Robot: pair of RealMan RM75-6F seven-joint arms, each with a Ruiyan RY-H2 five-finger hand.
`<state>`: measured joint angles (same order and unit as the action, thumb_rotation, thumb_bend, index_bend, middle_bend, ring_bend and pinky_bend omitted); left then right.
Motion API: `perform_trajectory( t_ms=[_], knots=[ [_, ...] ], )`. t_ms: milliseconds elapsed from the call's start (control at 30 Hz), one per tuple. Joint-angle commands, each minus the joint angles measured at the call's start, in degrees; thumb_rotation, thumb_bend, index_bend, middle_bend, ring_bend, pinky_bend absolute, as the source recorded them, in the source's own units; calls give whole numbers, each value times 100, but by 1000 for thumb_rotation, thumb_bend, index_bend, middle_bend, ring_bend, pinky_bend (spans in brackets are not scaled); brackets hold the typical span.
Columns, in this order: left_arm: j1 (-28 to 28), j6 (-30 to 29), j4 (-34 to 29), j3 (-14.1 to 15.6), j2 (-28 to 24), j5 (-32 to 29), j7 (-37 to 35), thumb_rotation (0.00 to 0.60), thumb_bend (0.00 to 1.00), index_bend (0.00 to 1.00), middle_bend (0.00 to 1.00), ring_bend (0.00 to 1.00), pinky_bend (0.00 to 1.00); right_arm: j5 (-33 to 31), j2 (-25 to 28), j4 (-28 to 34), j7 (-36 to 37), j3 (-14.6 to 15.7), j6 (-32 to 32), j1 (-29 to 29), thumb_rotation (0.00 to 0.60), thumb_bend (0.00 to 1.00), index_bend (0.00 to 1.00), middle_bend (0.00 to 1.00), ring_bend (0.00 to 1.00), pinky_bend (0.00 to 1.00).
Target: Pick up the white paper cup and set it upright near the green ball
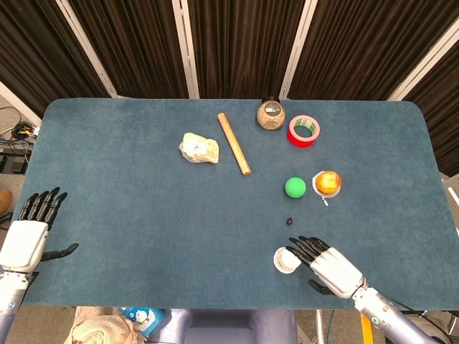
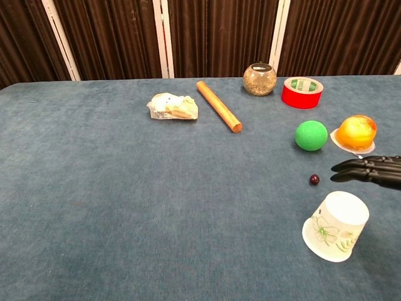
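So the tabletop (image 1: pixel 143 215) is covered in a blue-grey felt-like cloth, with dark brown curtains (image 1: pixel 237 43) and pale vertical strips behind it. Some cables and floor clutter (image 1: pixel 14 132) show off the left edge in the head view.

The white paper cup (image 2: pixel 335 226) sits near the front edge, upside down with its closed base up, green leaf print on the side. The green ball (image 2: pixel 311 135) is well apart from it, further back, with a tiny dark bead (image 2: pixel 314 179) between them. The right hand (image 1: pixel 326 264) is right beside the cup, fingers stretched out and holding nothing; I can't tell if the fingertips actually touch it. The chest view only catches its dark fingers, cut off at the frame edge.

The left hand (image 1: pixel 29 233) hangs at the front-left corner, fingers spread, empty, and only shows in the head view.
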<state>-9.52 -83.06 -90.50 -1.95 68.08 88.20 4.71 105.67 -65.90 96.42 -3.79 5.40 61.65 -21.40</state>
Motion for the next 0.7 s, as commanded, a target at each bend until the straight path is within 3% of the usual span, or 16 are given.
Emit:
perform_trajectory(
  t_ms=[33,333,567,700],
  knots=[
    [-1,-7,2,-2,4,4,7,600,0,0,0,0,0,-157,-109,4,-163,-24,-155,-51,600,380,0,0,23,171],
    [-3,1,0,1,3,-2,-2,600,0,0,0,0,0,-563,-473,-92,-557,-107,-389,-124,600,380,21,26,108,276],
    [-5,7,-5,1,0,-6,-11,600,0,0,0,0,0,-690,-677,-176,-704,-160,-306,-127,600,434,321,283,356,492],
    [-7,12,-3,2,3,-10,-9,600,0,0,0,0,0,-767,-748,-210,-780,-173,-257,-124,600,457,419,360,438,535]
  ],
)
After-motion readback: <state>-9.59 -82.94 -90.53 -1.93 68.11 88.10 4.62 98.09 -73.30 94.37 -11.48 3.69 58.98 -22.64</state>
